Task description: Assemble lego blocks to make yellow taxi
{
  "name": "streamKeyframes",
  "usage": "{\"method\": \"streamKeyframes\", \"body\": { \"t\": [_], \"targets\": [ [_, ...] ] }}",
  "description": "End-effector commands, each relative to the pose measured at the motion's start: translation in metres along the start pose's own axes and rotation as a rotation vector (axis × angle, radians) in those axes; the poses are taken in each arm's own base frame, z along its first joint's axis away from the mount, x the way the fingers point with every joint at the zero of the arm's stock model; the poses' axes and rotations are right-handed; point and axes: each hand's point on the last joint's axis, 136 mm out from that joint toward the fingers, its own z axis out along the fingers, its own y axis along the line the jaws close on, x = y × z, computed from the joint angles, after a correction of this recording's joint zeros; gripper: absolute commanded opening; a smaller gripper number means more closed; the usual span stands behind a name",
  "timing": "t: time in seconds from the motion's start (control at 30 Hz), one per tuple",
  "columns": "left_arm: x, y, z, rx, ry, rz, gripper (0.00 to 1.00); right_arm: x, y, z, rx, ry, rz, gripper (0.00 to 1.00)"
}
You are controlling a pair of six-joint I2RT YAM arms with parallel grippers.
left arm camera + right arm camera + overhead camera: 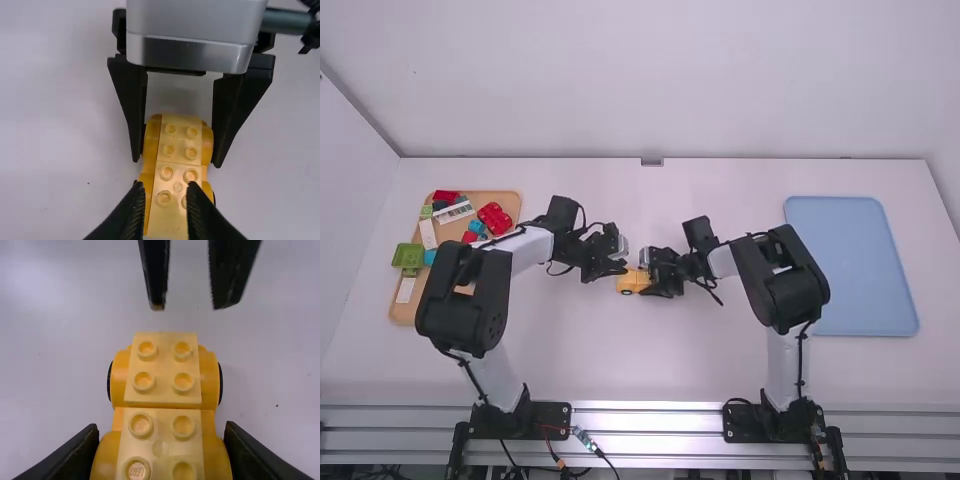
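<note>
A yellow taxi car body (632, 282) of lego blocks, studs up, is at the middle of the table between both arms. My left gripper (624, 260) is just to its left; in the left wrist view its fingers are nearly shut, and this gripper (165, 187) is closing over the car's near end (172, 200). My right gripper (647, 274) holds the other end of the car. In the right wrist view the fingers of my right gripper (161, 430) press both sides of the car (162, 395), while the left gripper's closing fingers (157, 290) are beyond its far end.
An orange-brown tray (504, 200) at the left holds a red car piece (494, 218), a green piece (408, 256) and several other blocks. A blue tray (850, 265) lies at the right. White table surface (650, 360) stretches in front of the car.
</note>
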Motion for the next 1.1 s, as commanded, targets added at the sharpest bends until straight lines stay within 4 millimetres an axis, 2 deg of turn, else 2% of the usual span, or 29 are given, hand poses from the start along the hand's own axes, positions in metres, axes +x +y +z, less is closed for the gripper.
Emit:
{"method": "streamKeyframes", "body": {
  "t": [0.0, 0.03, 0.2, 0.5, 0.77, 0.93, 1.07],
  "targets": [
    [-0.006, -0.002, 0.004, -0.017, 0.058, 0.034, 0.06, 0.004, -0.003, 0.000, 0.005, 0.010, 0.010, 0.36],
    [-0.005, -0.003, 0.007, -0.018, 0.077, 0.038, 0.02, 0.004, -0.003, 0.000, 0.004, 0.010, 0.011, 0.36],
    [-0.007, -0.007, 0.016, -0.015, 0.113, 0.074, 0.02, 0.004, -0.003, 0.000, 0.004, 0.010, 0.011, 0.36],
    [0.000, 0.003, 0.016, -0.080, 0.080, 0.033, 0.02, 0.004, -0.002, 0.001, 0.002, 0.012, 0.014, 0.35],
    [0.009, -0.002, 0.025, -0.107, 0.059, 0.014, 0.02, 0.004, -0.002, 0.000, 0.003, 0.012, 0.021, 0.35],
    [0.009, -0.002, 0.025, -0.106, 0.059, 0.011, 0.02, 0.004, -0.002, 0.000, 0.003, 0.012, 0.025, 0.35],
    [0.002, 0.005, 0.023, -0.136, 0.039, 0.038, 0.02, 0.004, -0.002, 0.000, 0.002, 0.012, 0.025, 0.35]
  ]
}}
